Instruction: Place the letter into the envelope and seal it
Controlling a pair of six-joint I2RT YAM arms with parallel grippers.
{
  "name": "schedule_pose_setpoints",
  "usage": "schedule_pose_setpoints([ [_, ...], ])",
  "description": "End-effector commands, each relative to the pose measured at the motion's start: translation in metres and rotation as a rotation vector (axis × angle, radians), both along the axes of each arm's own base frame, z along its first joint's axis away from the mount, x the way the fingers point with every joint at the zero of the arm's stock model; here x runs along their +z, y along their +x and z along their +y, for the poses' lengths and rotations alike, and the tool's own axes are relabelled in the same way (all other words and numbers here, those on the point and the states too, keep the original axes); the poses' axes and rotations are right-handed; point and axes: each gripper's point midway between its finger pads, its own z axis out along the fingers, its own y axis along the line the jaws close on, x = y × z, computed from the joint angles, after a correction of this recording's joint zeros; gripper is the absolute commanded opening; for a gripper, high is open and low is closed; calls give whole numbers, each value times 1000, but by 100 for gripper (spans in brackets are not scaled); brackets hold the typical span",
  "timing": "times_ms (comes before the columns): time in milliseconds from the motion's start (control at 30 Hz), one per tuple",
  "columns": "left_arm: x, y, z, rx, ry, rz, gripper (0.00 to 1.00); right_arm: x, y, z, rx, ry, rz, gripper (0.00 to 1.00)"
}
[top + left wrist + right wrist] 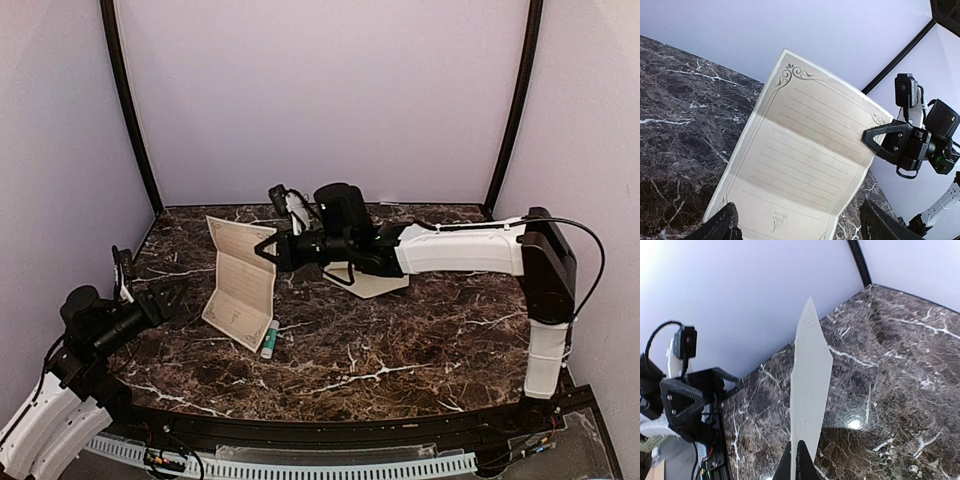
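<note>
Two grippers are meeting at the letter (240,285), and you are gripping it with only one of them. Your right gripper (267,248) is reaching across from the right side of the table and pressing its fingertips (799,460) flat together on the sheet's upper right edge. From the right wrist you are looking along the sheet edge-on as it rises out of that pinch.

The letter is held up off the dark marble table (400,350), left of centre. It is unfolded and leaning, with its lower edge clear of the surface and its bordered, lined face turned toward your left arm.

Your left gripper (172,295) is hovering near the sheet with its fingers (725,225) spread wide, holding nothing. In the left wrist view the page is filling the gap between them without touching either one.

The envelope (380,283) is lying flat on the table to the right of the letter, partly hidden under your right arm. A small white tube (270,342) with a green end is lying on the marble just beside the letter's lower corner.
</note>
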Motion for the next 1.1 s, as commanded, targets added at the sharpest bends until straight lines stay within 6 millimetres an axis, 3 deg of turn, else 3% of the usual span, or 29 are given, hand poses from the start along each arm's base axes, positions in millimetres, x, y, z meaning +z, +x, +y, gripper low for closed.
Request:
schedule_pose_setpoints([
  [0,21,-15,-13,-98,-45,-114,84,35,19,-26,-198,74,-44,0],
  [300,41,-31,-34,-262,-145,-206,83,148,-1,-83,-298,346,-71,0],
  [533,45,-36,-50,-388,-219,-243,79,208,-22,-120,-305,482,-60,0],
  [700,45,-31,-59,-429,-231,-218,75,227,-41,-134,-265,547,-9,0],
  [900,68,-29,-74,-488,-233,-256,75,231,-59,-132,-210,579,34,0],
  [1067,101,-35,-92,-571,-243,-311,75,226,-70,-121,-161,587,60,0],
])
